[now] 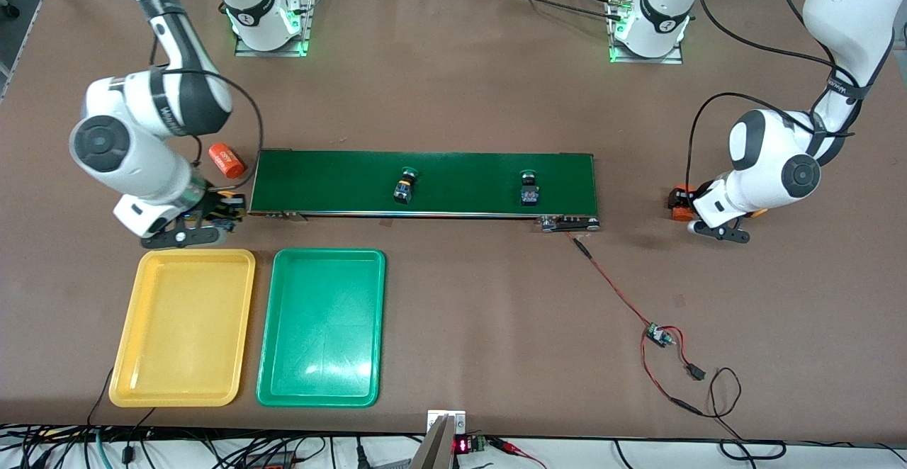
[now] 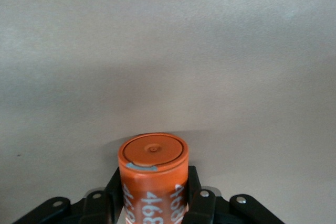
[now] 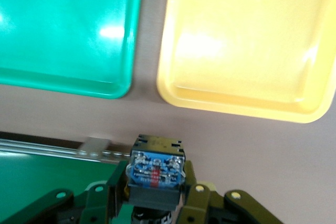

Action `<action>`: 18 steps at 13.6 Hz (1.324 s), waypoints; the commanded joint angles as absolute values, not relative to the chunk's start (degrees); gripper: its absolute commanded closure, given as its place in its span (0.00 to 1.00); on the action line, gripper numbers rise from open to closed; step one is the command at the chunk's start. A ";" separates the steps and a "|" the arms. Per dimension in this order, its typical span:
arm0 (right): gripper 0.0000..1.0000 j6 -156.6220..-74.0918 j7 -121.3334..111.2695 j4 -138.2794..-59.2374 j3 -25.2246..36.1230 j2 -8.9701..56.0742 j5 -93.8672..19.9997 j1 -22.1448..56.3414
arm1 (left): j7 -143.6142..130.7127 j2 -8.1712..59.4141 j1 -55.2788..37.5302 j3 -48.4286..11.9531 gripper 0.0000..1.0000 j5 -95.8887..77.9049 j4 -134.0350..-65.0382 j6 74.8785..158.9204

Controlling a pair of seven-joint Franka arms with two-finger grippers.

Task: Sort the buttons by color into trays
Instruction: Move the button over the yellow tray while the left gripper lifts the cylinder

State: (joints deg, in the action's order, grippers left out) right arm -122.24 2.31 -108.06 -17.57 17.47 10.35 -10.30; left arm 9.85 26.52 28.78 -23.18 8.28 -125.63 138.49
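Beside the yellow tray (image 1: 183,327), just past the edge that lies farthest from the front camera, the right hand (image 1: 202,224) is closed on a button (image 3: 156,170). That tray is the next thing nearer the camera, so a short carry that way should bring the button over it. The green tray (image 1: 322,327) sits beside the yellow tray, and two more buttons (image 1: 404,187) (image 1: 528,189) lie on the conveyor belt (image 1: 425,184). Far from the yellow tray, at the left arm's end of the table (image 1: 453,100), the left hand (image 1: 691,214) is closed on an orange cylinder (image 2: 153,179)
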 commanded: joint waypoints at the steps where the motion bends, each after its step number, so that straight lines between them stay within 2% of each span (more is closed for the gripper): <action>1: 0.93 -123.56 -4.47 -106.96 -18.28 19.85 11.07 -14.14 | 10.72 24.00 29.18 -23.73 1.00 9.58 -127.00 138.08; 7: 0.91 -135.94 -16.32 -104.06 -16.18 29.34 13.88 -18.63 | 20.98 19.96 27.51 -25.66 1.00 9.58 -125.42 135.53; 10: 0.90 -143.86 -20.99 -102.40 -13.80 34.26 18.10 -20.38 | 28.72 18.20 25.84 -28.73 1.00 9.67 -123.14 129.65; 13: 0.90 -144.76 -24.69 -98.19 -13.80 37.79 17.84 -21.88 | 35.92 16.70 24.88 -31.11 1.00 9.58 -122.87 129.55; 18: 0.91 -143.88 -24.78 -94.94 -13.80 38.49 17.84 -21.27 | 50.69 16.70 22.86 -33.83 1.00 9.32 -121.64 129.64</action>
